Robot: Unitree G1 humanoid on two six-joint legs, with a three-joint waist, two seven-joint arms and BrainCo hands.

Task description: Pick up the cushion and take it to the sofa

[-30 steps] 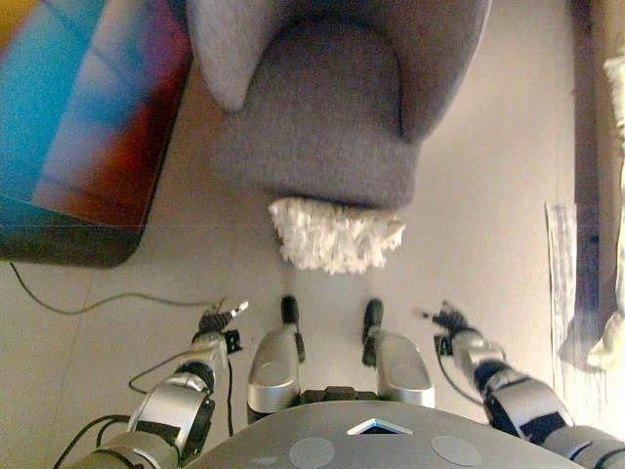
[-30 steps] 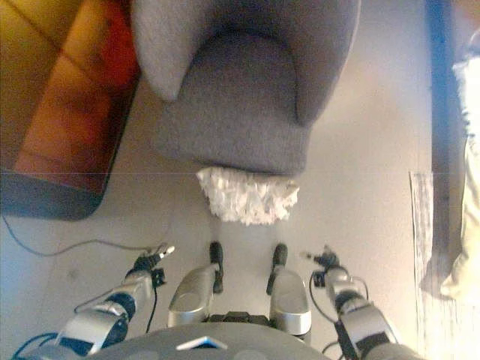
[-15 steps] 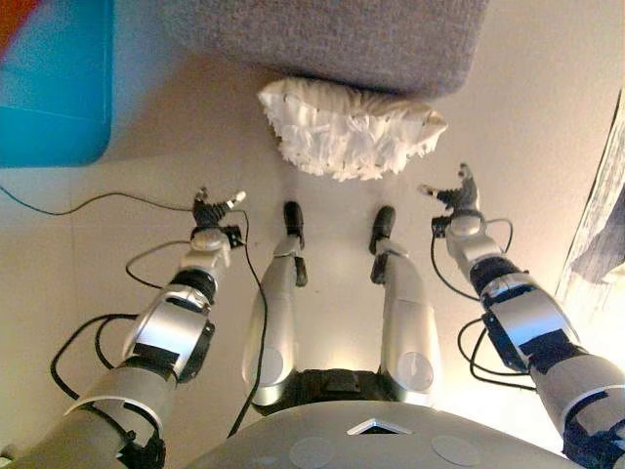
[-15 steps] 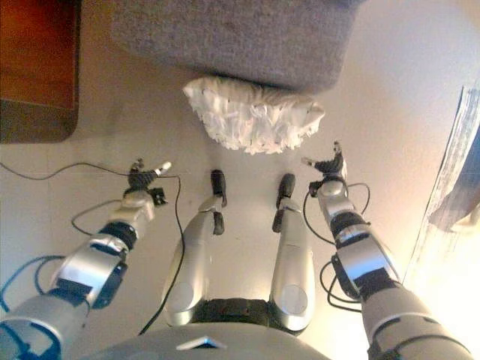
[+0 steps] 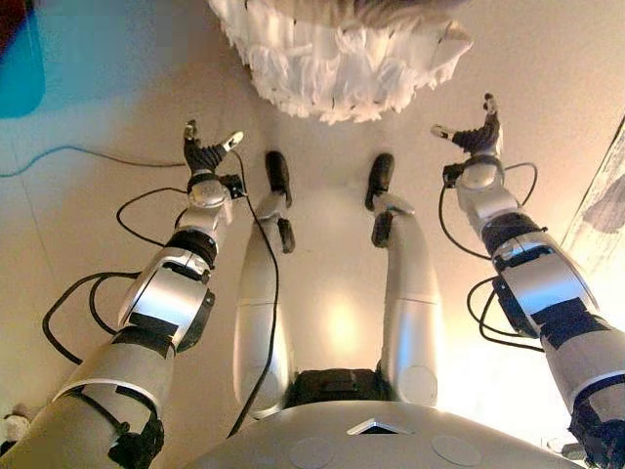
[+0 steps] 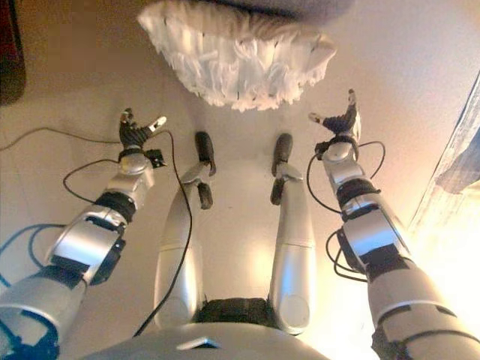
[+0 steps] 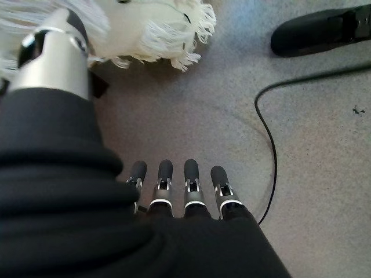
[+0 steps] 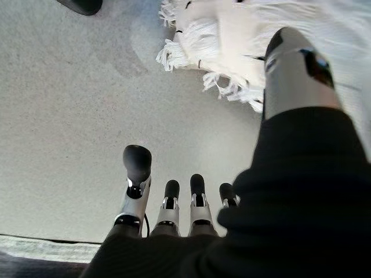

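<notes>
A white fringed cushion (image 5: 337,54) lies on the pale floor at the foot of a grey sofa (image 6: 300,6), of which only the lower edge shows. My left hand (image 5: 203,156) is open and empty, low over the floor to the cushion's left, apart from it. My right hand (image 5: 476,135) is open and empty to the cushion's right, also apart. The cushion's fringe shows in the left wrist view (image 7: 156,29) and the right wrist view (image 8: 214,40), beyond each hand's straight fingers (image 7: 174,182) (image 8: 174,202).
A dark low object (image 5: 20,49) sits at the far left. A thin cable (image 5: 78,156) runs across the floor on the left. A cloth and rug edge (image 5: 607,195) lie along the right side.
The camera has tilted down and closed in, so the cushion and sofa have slid up the picture. Both hands have reached forward and now flank the cushion.
</notes>
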